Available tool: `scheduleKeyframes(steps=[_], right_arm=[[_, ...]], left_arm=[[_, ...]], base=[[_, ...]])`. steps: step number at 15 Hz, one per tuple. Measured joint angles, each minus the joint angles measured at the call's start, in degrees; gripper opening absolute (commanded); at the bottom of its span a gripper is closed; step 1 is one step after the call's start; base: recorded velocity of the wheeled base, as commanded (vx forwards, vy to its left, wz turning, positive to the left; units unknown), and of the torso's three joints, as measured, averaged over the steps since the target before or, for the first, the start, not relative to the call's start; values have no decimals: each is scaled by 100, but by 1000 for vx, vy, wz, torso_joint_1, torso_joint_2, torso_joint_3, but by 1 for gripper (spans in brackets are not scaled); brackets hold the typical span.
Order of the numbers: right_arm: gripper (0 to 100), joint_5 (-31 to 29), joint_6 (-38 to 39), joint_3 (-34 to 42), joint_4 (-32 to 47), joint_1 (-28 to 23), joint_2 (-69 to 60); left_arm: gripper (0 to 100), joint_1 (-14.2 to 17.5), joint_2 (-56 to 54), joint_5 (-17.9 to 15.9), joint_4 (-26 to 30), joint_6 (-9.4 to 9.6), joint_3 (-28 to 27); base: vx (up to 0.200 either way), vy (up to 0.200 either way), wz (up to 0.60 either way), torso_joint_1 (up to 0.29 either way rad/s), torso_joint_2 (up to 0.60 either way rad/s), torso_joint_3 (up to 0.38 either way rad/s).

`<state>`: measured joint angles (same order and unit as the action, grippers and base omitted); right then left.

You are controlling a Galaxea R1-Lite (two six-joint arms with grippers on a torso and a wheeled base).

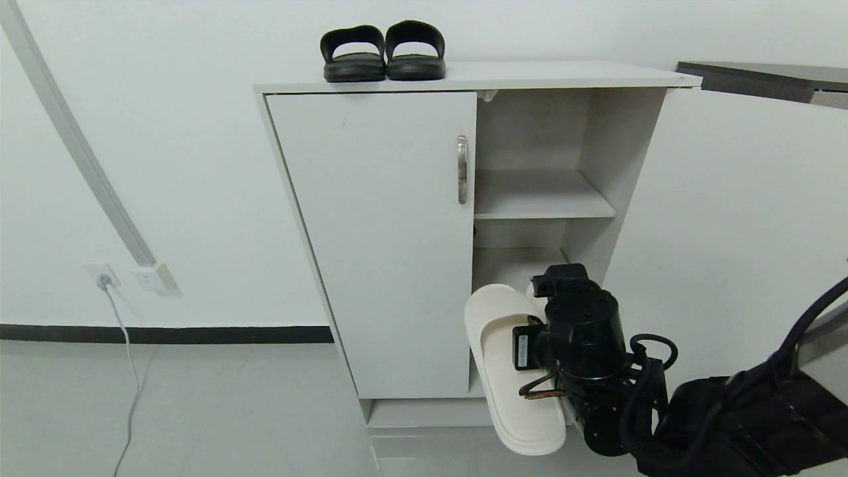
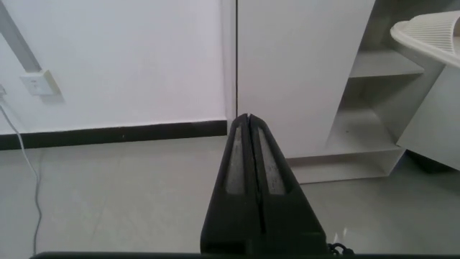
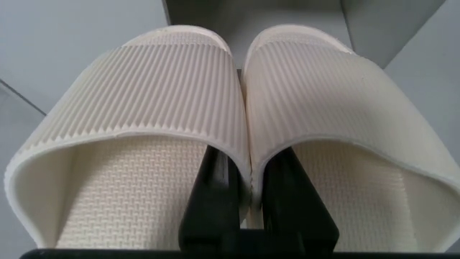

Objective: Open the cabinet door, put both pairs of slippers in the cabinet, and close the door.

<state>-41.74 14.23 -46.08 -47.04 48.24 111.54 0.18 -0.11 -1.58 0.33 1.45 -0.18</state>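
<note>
Right claw (image 3: 248, 194) pinched white slippers (image 1: 507, 371) by inner straps, at open cabinet (image 1: 371, 245). Looked soft, light, bendy; grip straps together. Black slippers (image 1: 383, 53) sat on top. Left claw (image 2: 248, 158) shut, empty.

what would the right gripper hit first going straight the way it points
Likely the lower back wall of the open cabinet, with the held white slippers touching first; depth unclear.
</note>
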Motion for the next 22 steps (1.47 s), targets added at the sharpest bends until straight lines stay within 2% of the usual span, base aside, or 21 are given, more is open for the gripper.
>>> scheduleKeyframes(steps=[4,11,14,22], right_arm=[[0,-13,2,0,0,-34,149],[0,202,11,-80,-189,-72,590],[0,239,20,-196,-510,-80,863],[0,293,167,-369,-584,-34,1326]], left_arm=[[0,4,0,0,0,-4,0],[0,0,0,2,0,-15,0],[0,-5,0,2,2,-6,0],[0,-5,1,-2,2,-4,0]], base=[[0,-200,0,4,2,4],[0,0,0,0,0,0],[0,0,0,0,0,0],[0,0,0,0,0,0]])
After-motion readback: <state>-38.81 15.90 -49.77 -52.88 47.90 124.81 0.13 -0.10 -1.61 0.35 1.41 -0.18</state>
